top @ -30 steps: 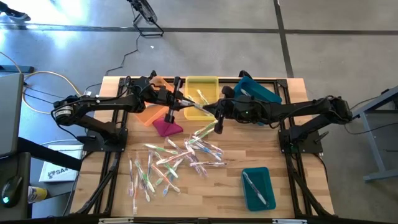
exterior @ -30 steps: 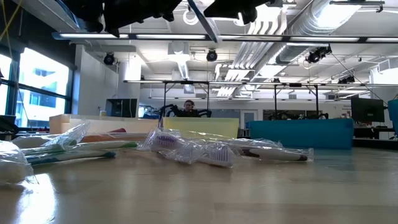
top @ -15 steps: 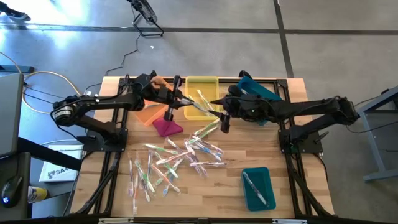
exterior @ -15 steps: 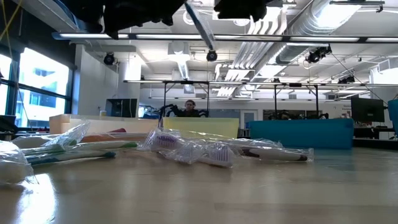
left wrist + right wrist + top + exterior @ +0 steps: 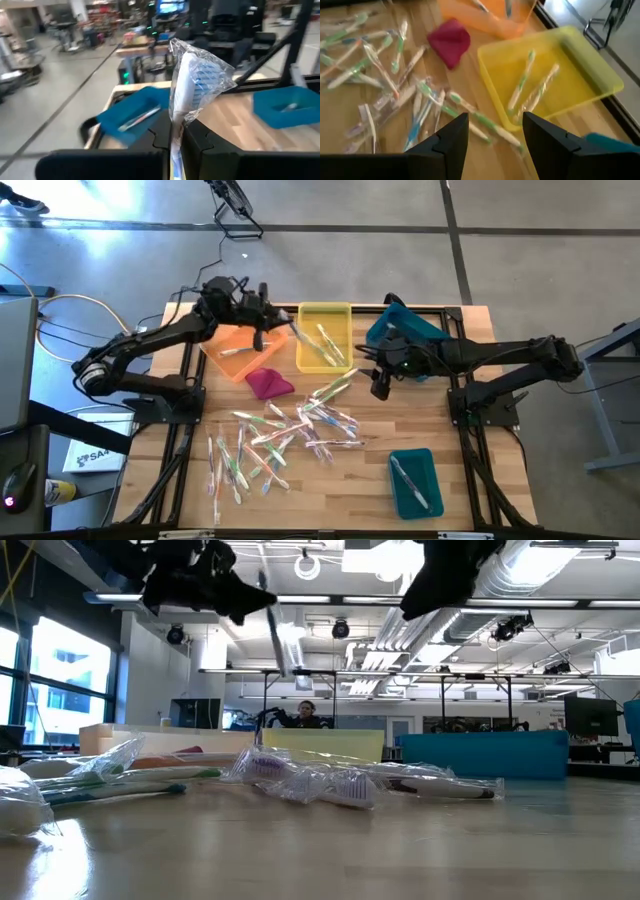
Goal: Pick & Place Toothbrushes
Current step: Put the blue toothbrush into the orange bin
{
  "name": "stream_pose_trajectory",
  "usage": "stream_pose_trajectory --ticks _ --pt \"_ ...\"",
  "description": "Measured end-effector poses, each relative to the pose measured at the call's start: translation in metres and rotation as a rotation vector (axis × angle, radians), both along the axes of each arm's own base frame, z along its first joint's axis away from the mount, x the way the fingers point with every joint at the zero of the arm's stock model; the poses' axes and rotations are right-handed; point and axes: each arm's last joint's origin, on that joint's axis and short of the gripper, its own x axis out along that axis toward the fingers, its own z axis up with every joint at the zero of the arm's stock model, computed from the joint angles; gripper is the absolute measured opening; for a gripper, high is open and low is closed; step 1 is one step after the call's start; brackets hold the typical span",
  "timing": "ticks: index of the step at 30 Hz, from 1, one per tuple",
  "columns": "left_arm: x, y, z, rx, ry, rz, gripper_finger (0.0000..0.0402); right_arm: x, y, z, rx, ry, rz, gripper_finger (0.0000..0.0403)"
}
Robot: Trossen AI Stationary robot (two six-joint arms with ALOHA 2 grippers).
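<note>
- Left gripper (image 5: 268, 327) raised above the back of the table, between the orange bin (image 5: 235, 350) and the yellow bin (image 5: 323, 340), fingers pinched tight on a wrapped toothbrush (image 5: 192, 82).
- In the left wrist view, blue bristles visible through the clear wrapper, long axis running straight out from between the fingers, head end away from the wrist.
- In the low view, the same held brush seen as a thin, near-upright stick hanging high over the table.
- Right gripper (image 5: 379, 383) hovering just beside the yellow bin's near corner, jaws partly open, holding nothing.
- Yellow bin already containing a few brushes; teal bin (image 5: 413, 480) at the front right holding one or two; a second teal bin (image 5: 418, 330) at the back right partly under the right arm.
- Loose pile of toothbrushes (image 5: 285, 435) scattered across the middle of the table, lying at many angles, near the magenta cloth (image 5: 268, 383).
- Likely next: drop of the held brush into a back bin; orange and yellow bins both close to the left gripper, target unclear.
- Pile lying toward the table's front from the right gripper; nearest brushes just beside it.
</note>
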Motion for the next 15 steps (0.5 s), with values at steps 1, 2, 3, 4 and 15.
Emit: stream_pose_trajectory --ticks 1,2,3,4,15 --pt "-0.005 0.003 0.001 -0.002 0.018 0.021 0.0009 0.000 0.000 0.000 0.001 0.004 -0.002 0.0180" --pt "-0.009 0.006 0.002 -0.007 0.043 0.041 0.0009 0.000 0.000 0.000 0.001 0.006 -0.002 0.0180" --pt "-0.013 0.010 0.003 -0.016 0.075 0.064 0.0009 0.000 0.000 0.000 -0.003 0.007 0.001 0.0180" --pt "-0.017 0.013 0.005 -0.023 0.111 0.088 0.0009 0.000 0.000 0.000 -0.009 0.007 0.005 0.0180" --pt "-0.043 0.022 0.014 -0.042 0.622 0.553 0.0016 0.000 -0.002 0.001 -0.071 0.006 -0.023 0.0180"
